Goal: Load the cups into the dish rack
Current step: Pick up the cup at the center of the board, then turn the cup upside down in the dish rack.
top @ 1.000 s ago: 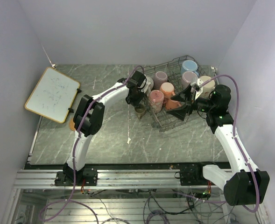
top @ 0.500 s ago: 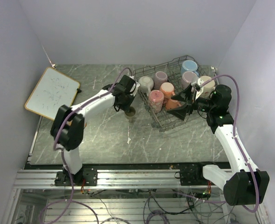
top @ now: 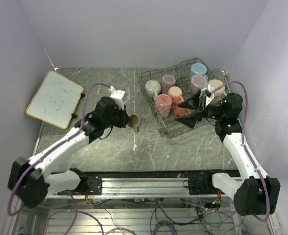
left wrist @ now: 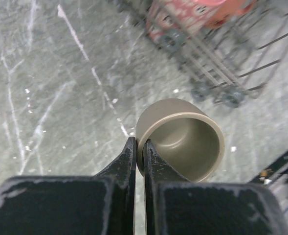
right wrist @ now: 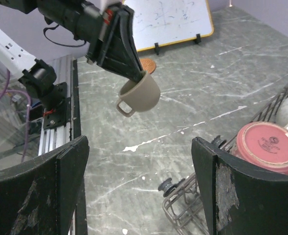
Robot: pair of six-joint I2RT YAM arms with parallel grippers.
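Far left of the dish rack (top: 167, 132) there's just the whiteboard (top: 55, 99) and a round brown disc, well out of the way, so no worries there.

The sketchy bit comes next. The left gripper (left wrist: 139, 147) is clamped right down on the olive-brown mug (left wrist: 183, 139), one finger inside the rim and one outside, so it's pinching only a thin slice of wall. The mug hangs in the air over the table (top: 109, 147), a little left of the rack's near-left corner, tipped with its handle low. My guess is that's the weak point: glazed ceramic, a tiny contact patch, and the handle's weight off to one side. Any quick swing and it could swivel in the pinch or slide out, and that stone-looking top wouldn't be kind to it.

Then the rack itself. It's already crowded with upside-down mugs, and the pink mug (top: 163, 104) sits on its near-left side. Coming in low could clip the wire rim or knock that one. The rack seems to have little wheels underneath too, so a bump might shove the whole thing.

Over at the rack's near-right side, the right gripper (right wrist: 139, 161) hovers with its jaws spread wide and nothing in them, aimed toward the mug. If both arms go for the same gap, they'll bump.
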